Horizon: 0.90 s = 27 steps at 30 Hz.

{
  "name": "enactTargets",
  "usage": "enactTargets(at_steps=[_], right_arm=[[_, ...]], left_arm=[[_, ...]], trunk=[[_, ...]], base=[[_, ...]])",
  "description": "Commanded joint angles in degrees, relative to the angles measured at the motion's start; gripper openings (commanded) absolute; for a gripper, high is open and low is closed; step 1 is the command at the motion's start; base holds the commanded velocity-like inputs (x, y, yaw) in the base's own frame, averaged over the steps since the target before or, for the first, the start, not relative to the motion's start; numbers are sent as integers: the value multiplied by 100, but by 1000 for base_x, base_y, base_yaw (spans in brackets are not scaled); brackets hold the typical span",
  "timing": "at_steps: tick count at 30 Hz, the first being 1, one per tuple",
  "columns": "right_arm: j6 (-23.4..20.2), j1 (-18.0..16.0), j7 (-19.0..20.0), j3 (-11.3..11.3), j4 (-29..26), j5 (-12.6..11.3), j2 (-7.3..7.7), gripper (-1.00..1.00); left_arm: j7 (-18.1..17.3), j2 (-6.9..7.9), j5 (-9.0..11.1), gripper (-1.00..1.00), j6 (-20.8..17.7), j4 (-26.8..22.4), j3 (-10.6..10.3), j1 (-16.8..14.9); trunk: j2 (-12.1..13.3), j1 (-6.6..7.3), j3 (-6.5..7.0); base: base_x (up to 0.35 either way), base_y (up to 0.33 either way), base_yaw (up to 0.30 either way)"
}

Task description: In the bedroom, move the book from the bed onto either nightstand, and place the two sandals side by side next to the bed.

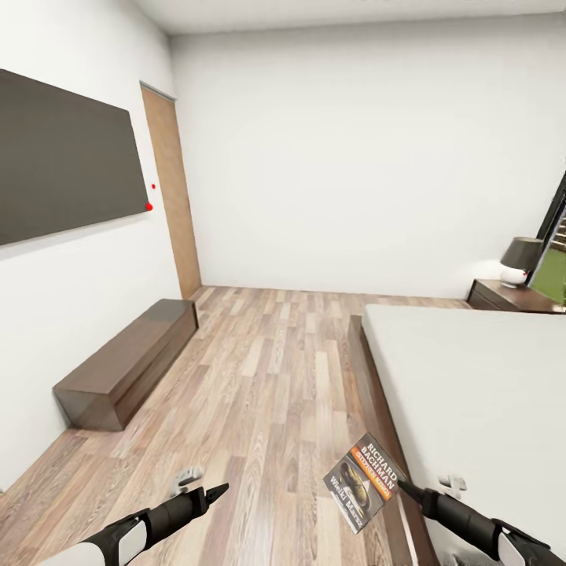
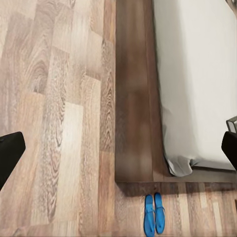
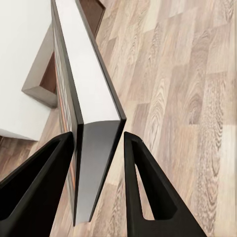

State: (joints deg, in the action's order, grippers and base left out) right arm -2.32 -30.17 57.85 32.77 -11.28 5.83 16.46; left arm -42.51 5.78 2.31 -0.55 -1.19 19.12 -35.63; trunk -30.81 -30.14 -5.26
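My right pincer [image 1: 402,485] clamped book [image 1: 360,481], held upright over wood floor [image 1: 267,377] just beside bed [image 1: 472,377]. My left pincer [image 1: 216,492] empty, gap unclear. Sandals [image 2: 154,214] lay side by side at bed corner. Nightstand [image 1: 503,295] far off.

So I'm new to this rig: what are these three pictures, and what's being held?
It is a simulated two-armed robot in a bedroom. The big picture comes from its head camera, looking down over both arms; the other two come from cameras at each wrist. The right tool is shut on the book, held over the wood floor beside the bed. The left tool holds nothing; whether it is open is unclear. Its wrist camera shows the two blue sandals side by side on the floor by the bed's corner. A nightstand with a lamp stands far right.
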Motion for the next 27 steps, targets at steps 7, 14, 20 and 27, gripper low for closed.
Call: enactTargets(at_steps=[7, 14, 20, 27], right_arm=[[-23, -6, 33, 54, -5, 58, -2, -100], [-23, -6, 44, 51, -5, 58, -2, -100], [-29, -6, 60, 53, -5, 58, -2, -100], [-31, -8, 44, 53, -5, 58, -2, -100]], left_arm=[[-20, 2, 24, 100, -6, 4, -5, -5], [-20, 2, 24, 100, -6, 3, -5, -5], [-20, 2, 24, 100, -6, 5, -5, -5], [-20, 3, 24, 100, -6, 5, -5, -5]], trunk=[[-10, -3, -11], [-10, -3, -11], [-10, -3, -11], [-10, -3, -11]], base=[[0, 0, -26], [0, 0, -1], [0, 0, 0], [0, 0, -136]])
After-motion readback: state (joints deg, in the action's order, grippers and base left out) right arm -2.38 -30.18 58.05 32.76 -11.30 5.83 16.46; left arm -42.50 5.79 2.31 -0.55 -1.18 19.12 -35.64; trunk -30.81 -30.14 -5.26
